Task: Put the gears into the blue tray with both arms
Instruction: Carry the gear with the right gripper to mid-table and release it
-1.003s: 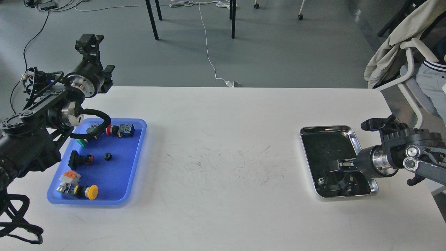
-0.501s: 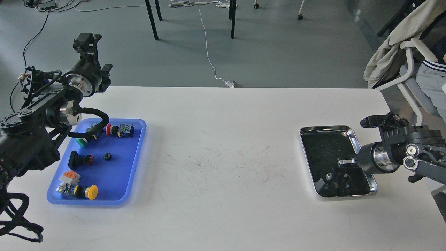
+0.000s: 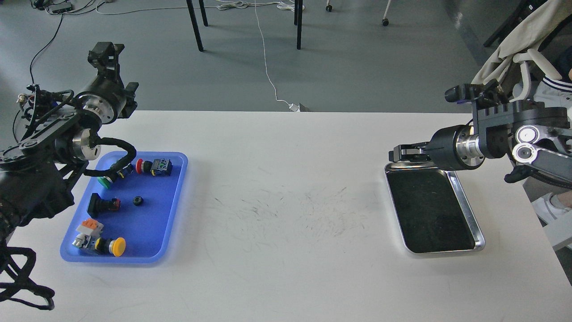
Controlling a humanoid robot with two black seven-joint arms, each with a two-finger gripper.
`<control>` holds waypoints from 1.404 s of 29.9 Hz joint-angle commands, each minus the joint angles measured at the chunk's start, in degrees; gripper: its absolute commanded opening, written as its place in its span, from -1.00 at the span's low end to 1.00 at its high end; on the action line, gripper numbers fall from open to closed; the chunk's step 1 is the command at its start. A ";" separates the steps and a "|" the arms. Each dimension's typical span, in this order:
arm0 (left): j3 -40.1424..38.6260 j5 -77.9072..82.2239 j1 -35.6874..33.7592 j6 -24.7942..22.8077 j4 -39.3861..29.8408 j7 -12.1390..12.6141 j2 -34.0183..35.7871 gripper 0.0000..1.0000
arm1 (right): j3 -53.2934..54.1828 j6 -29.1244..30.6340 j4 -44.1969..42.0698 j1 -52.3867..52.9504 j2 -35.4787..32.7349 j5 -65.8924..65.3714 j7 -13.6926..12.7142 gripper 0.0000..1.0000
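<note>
- One gear [image 3: 138, 201] lies mid blue tray [image 3: 175, 210], near the bench's left edge.
- Left gripper [image 3: 105, 50] past the far edge: grip unclear.
- Right gripper [image 3: 399, 153] above the steel tray's [image 3: 467, 203] far rim: cannot tell.

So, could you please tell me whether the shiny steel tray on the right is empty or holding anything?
Apparently empty: the shiny steel tray shows only its dark, bare inside; the right claw hangs above its far rim.

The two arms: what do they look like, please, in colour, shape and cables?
Both are black, jointed arms with silver metal rings at the joints. The left arm carries loose black cables, and its hand is black. The right arm ends in a narrow black hand.
</note>
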 commanded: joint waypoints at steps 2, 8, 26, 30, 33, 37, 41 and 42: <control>0.00 0.00 -0.36 -0.06 1.26 0.01 -0.02 0.95 | -0.62 -4.13 -1.17 -0.76 10.07 3.14 0.81 -0.97; 0.00 -0.09 -0.63 -0.41 1.36 0.10 0.15 0.95 | -0.62 -10.20 -10.66 -5.06 24.49 5.08 1.95 -0.96; -0.09 -0.09 -3.62 0.03 1.27 0.01 0.15 0.96 | 1.58 -13.10 -25.26 -20.01 40.33 4.64 4.33 -0.94; -0.09 -0.09 -3.62 -0.06 1.27 0.01 0.42 0.96 | 1.58 -13.63 -25.17 -20.01 40.33 4.81 4.33 -0.94; -0.09 -0.09 -3.62 -0.06 1.27 0.01 0.50 0.96 | 1.75 -13.81 -25.09 -20.27 40.33 5.08 4.42 -0.94; -0.09 -0.09 -3.62 -0.06 1.27 0.01 0.59 0.96 | 1.84 -15.04 -23.07 -20.54 40.33 5.16 5.56 -0.92; -0.09 -0.09 -3.62 -0.06 1.27 -0.08 0.86 0.95 | 1.84 -15.13 -22.36 -20.63 40.33 5.34 5.74 -0.92; -0.09 -0.09 -3.62 0.02 1.27 0.01 0.94 0.96 | 1.84 -15.21 -22.10 -20.63 40.33 5.25 5.74 -0.91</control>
